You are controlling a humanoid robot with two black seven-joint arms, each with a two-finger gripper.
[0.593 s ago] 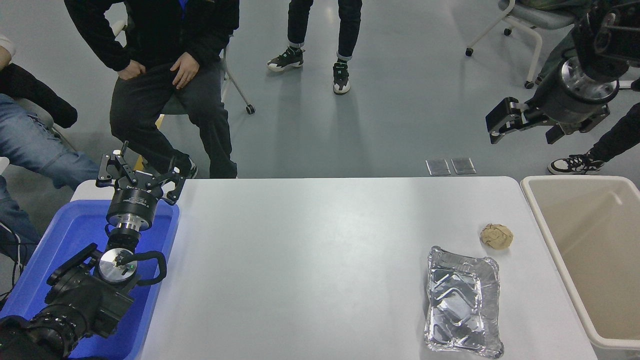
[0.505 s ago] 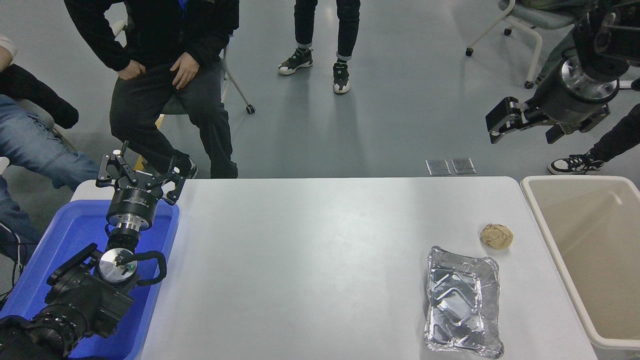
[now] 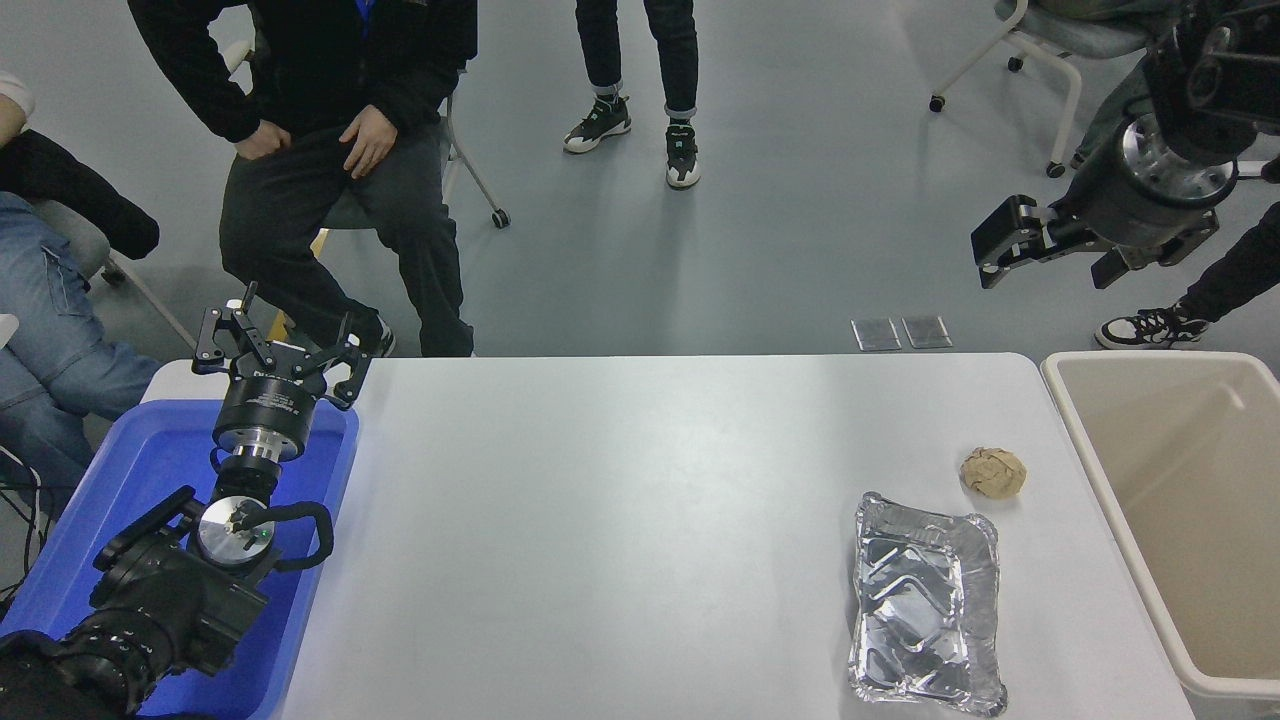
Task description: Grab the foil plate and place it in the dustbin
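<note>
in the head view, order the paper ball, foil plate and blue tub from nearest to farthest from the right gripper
From the right gripper:
1. Paper ball, on the table's right side.
2. Foil plate, nearer the camera than the ball.
3. Blue tub, far left, under the parked left gripper.

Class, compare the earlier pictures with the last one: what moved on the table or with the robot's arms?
Nothing visibly changed there. The foil plate and paper ball lie beside the dustbin, the right pincer hangs open above, and the left pincer is parked.
</note>
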